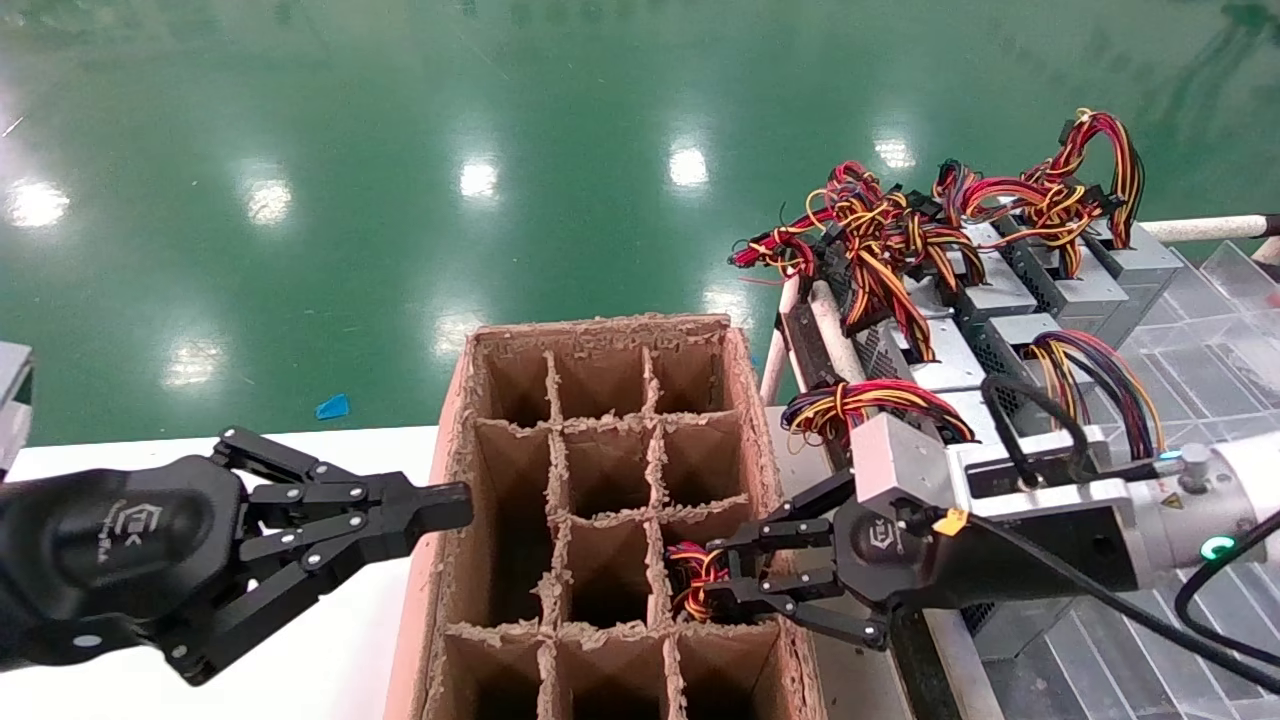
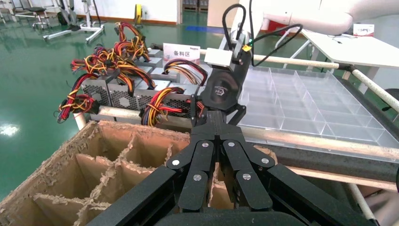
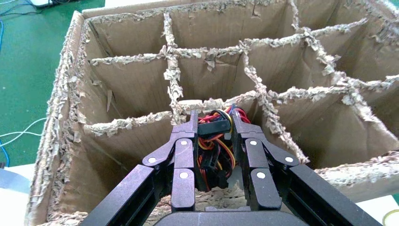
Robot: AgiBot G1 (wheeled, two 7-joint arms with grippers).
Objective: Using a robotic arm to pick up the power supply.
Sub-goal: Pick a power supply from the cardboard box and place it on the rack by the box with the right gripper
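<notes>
Two black two-fingered linkage grippers: the left gripper (image 1: pixel 455 505) and the right gripper (image 1: pixel 715 585). One brown cardboard divider box (image 1: pixel 600 325) – eleven cells, three across and four deep, one of them double-length. One red, yellow and black wire bundle (image 3: pixel 216 127) in a cell. About six silver-grey metal power supplies (image 1: pixel 1000 290) – exact count unclear. One clear plastic compartment tray (image 1: pixel 1220 330)

Brown cardboard divider box (image 1: pixel 610 470) on white table (image 1: pixel 200 450); glossy green floor (image 1: pixel 400 150).

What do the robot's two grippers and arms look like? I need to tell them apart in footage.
Both are black two-fingered linkage grippers with silver rivets and a white logo. The right gripper has a silver wrist block, yellow tag, black cable and white forearm with a green light. The left gripper shows only its black housing.
</notes>
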